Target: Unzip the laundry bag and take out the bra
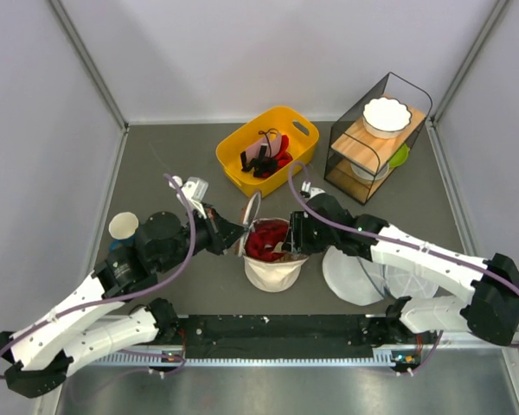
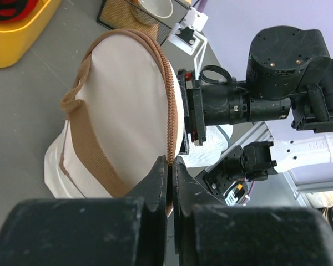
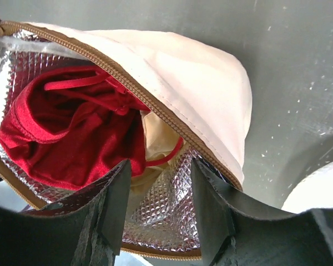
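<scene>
No text can be read on the bag or elsewhere; faint raised marks on a white arm link, right side of the left-wrist frame, are illegible.

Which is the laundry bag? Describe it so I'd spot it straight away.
Find the yellow plastic basket at the back; just in front of it sits the cream canvas laundry bag. Unlike the flat white round pouch on its right, it gapes open, with a brown zipper rim, silvery lining and a red bra inside.
</scene>
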Tool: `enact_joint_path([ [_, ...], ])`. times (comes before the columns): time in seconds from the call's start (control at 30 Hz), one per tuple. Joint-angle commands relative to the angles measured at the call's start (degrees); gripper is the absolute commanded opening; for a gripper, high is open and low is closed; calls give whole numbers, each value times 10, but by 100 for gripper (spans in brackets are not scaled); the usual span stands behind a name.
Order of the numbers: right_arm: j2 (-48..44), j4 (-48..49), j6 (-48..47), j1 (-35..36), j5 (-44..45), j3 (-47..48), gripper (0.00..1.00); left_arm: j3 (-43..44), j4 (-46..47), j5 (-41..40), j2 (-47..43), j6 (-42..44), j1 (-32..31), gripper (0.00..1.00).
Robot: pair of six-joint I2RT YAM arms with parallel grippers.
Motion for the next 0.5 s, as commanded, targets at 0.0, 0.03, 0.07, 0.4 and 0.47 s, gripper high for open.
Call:
enact_joint_path([
  [0.0,-25,-6,-8,6,61,-13,47,-19,-9,-9,-33,-12,23,0],
  [0.03,-24,-9,-9,6,62,-15,47,-40,-8,-11,-47,-15,27,0],
  [0.07,-24,-8,-7,6,59,-17,47,-53,-7,-12,-54,-28,32,0],
  [0.4,-34,0,-21,25,24,65,54,-165,97,65,-97,-105,56,0],
  [0.47,-26,11,-24,31,0,77,58,-164,97,67,-98,-103,56,0],
])
